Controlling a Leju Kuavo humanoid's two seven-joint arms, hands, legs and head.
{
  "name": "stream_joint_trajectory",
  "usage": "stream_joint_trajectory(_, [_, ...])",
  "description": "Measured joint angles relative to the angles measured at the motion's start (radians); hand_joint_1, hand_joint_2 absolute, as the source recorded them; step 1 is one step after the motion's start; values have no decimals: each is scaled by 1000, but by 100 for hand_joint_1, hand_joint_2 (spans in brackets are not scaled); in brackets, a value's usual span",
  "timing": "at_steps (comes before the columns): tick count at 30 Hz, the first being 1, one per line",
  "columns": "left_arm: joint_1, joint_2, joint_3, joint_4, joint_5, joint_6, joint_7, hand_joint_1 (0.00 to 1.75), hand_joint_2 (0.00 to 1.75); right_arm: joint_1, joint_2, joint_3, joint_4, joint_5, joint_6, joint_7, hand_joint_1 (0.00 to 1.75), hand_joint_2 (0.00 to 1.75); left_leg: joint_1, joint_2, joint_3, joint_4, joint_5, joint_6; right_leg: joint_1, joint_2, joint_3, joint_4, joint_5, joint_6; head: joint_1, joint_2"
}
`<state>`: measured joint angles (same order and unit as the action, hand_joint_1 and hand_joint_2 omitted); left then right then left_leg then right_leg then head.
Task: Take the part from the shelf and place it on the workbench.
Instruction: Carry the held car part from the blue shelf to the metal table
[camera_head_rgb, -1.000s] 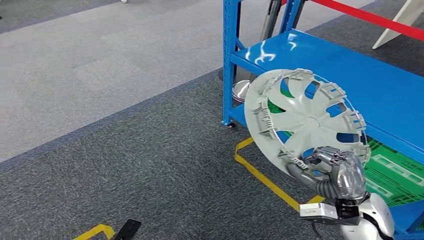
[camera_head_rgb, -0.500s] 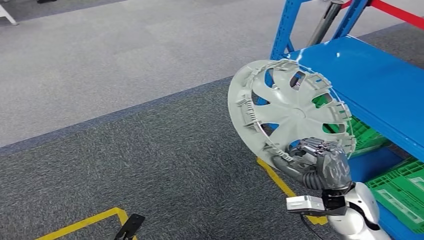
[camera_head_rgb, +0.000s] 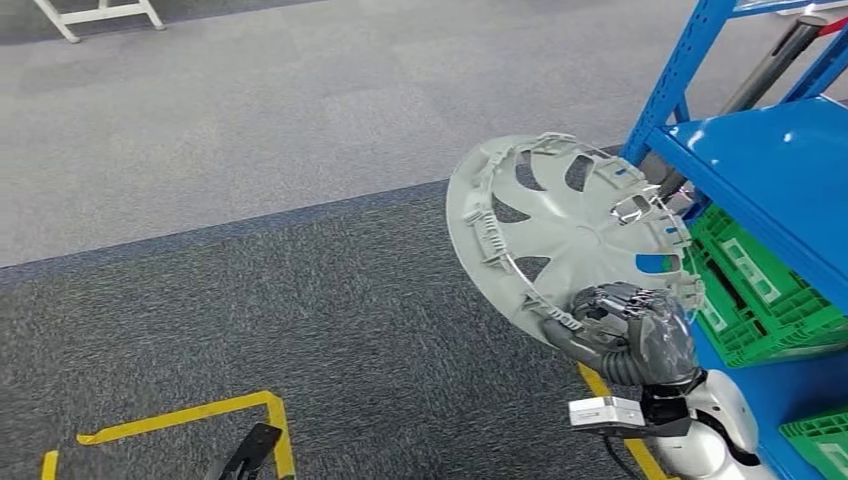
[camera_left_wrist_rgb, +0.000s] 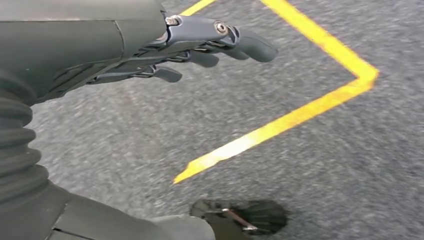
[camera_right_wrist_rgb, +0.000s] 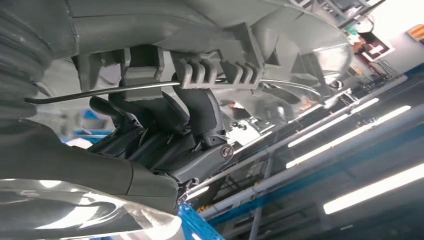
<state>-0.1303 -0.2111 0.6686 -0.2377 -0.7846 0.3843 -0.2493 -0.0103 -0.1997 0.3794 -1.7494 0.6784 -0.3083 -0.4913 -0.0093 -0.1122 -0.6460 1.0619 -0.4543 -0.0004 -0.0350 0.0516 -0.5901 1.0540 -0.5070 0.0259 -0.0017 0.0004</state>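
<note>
My right hand grips the grey wheel cover at its lower rim, fingers curled over the edge and the thumb under it. The cover stands tilted up above my fingers, its ribbed inner side with the clips and wire ring turned toward me, free of the shelf and over the dark carpet. In the right wrist view my fingers wrap around the rim just below a toothed clip, and the thin wire ring runs along right above them.

Beyond the far edge of the cover from my fingers stands the blue shelf, near the cover; I cannot tell whether they touch. Green crates lie on the shelf's lower level, just beside my hand on the outer side. A yellow floor line passes behind my wrist.

My left hand hangs loose with nothing in it, fingers stretched out and apart above the dark carpet. Beneath those fingertips a yellow taped corner crosses the floor. In the head view the same yellow corner lies well apart from my right hand, toward my left side, and a lighter grey carpet spreads farther out.
</note>
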Motion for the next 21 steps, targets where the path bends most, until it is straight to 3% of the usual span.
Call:
stream_joint_trajectory(2, [-2,2,-2,0,-11,8,1,0,175,5,0,-1,-1,0,-3,1,175,175,-1,67,-40,89,-48,-10,3,-31,6,-3,-2,-10,-6,0])
stream_joint_trajectory(3, [-3,3,-4,0,-22,14,1,0,175,8,0,-1,-2,0,-6,1,175,175,1,89,-71,155,-77,-13,6,-47,8,-3,-4,-13,-8,0])
stream_joint_trajectory(5, [-3,4,-12,0,-46,25,2,0,175,9,0,-3,-2,2,-9,2,175,175,7,102,-116,250,-104,-17,9,-78,11,-3,-9,-18,-8,0])
stream_joint_trajectory(6, [-3,5,-17,0,-55,27,3,0,175,7,0,-4,-2,5,-9,2,175,175,8,104,-115,248,-92,-16,10,-91,13,-3,-11,-19,-8,0])
stream_joint_trajectory(7, [-2,7,-22,0,-61,29,4,0,175,5,0,-4,-2,7,-10,3,175,175,8,109,-96,209,-62,-15,11,-104,16,-3,-13,-19,-8,0])
stream_joint_trajectory(9, [-4,9,-29,0,-67,30,7,0,175,0,0,-4,-2,11,-10,3,175,175,1,146,-30,78,-1,-6,13,-127,25,-4,-20,-16,-8,0])
stream_joint_trajectory(10, [-6,10,-33,0,-69,31,10,0,175,-2,0,-4,-2,11,-11,3,175,175,-6,170,-5,25,14,1,15,-136,27,-5,-23,-13,-9,0])
stream_joint_trajectory(12, [-9,11,-38,0,-74,33,18,0,175,-4,0,-6,-2,12,-13,4,175,175,-20,194,10,-13,10,12,19,-158,31,-8,-27,-5,-7,0])
stream_joint_trajectory(14, [-8,15,-43,0,-80,36,26,0,175,-5,0,-7,-2,15,-15,6,175,175,-19,171,13,-26,12,22,18,-168,38,-12,-34,6,-6,0])
stream_joint_trajectory(16, [-9,18,-48,0,-87,39,34,0,175,-4,0,-9,-4,17,-17,10,175,175,-13,146,23,-39,17,35,13,-124,24,24,-61,12,-5,0])
stream_joint_trajectory(18, [-12,18,-55,0,-96,41,38,0,175,2,-1,-14,-5,21,-19,14,175,175,-9,121,26,-42,17,43,12,-70,-39,140,-113,13,-1,0])
stream_joint_trajectory(19, [-13,18,-59,0,-99,41,40,0,175,7,-2,-17,-5,24,-19,16,175,175,-8,107,26,-42,17,46,13,-59,-79,206,-134,14,2,0])
stream_joint_trajectory(20, [-12,17,-61,0,-102,41,41,0,175,11,-2,-19,-5,26,-19,17,175,175,-8,92,27,-41,16,47,13,-54,-110,251,-140,15,2,0])
stream_joint_trajectory(21, [-11,18,-63,0,-102,41,43,0,175,13,-2,-21,-5,28,-19,17,175,175,-8,77,28,-41,16,47,13,-53,-126,263,-126,15,2,0])
